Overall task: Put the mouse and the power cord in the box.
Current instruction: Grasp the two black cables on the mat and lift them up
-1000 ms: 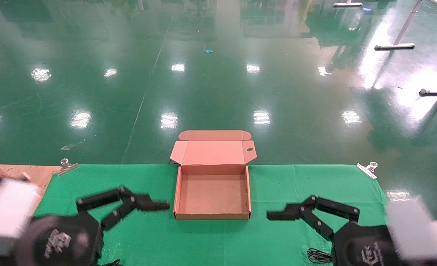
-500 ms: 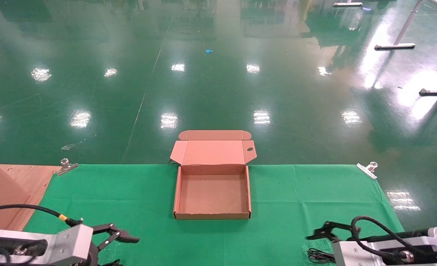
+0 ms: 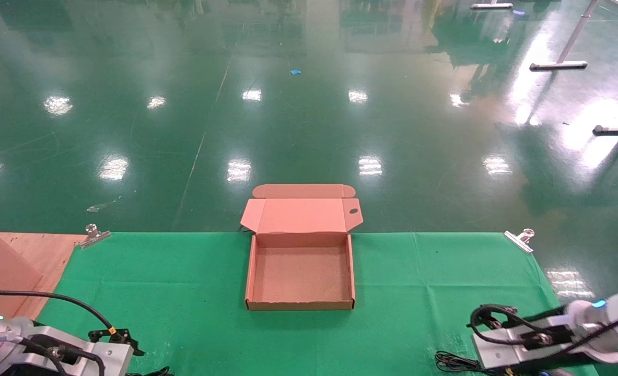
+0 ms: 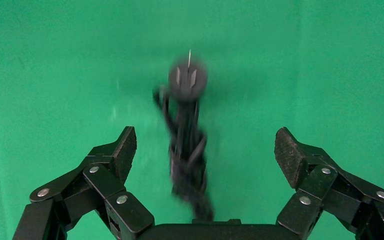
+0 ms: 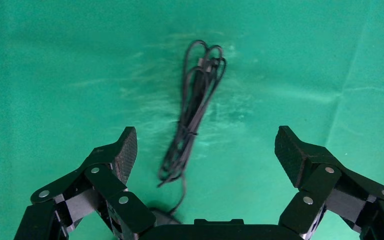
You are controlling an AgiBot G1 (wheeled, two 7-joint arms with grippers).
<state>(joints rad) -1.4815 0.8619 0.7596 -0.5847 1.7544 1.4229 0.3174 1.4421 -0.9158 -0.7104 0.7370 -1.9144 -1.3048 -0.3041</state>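
Head view: the shallow square brown cardboard box [image 3: 300, 274] sits mid-table on the green cloth [image 3: 418, 271], its lid flap laid back toward the far edge. A flat brown board [image 3: 6, 261] lies at the left corner; metal clips [image 3: 519, 240] hold the cloth. Both arms are low at the near edge, well apart from the box.

Left wrist view: the left gripper [image 4: 205, 150] has its jaws spread wide over the looped black power cord [image 4: 187, 150], its long axis running away from the wrist, round plug at the far end.

Right wrist view: the right gripper [image 5: 205, 150] is likewise spread over the thin bundled cable of the black mouse [image 5: 192, 115], running lengthwise away; the mouse body is barely visible.
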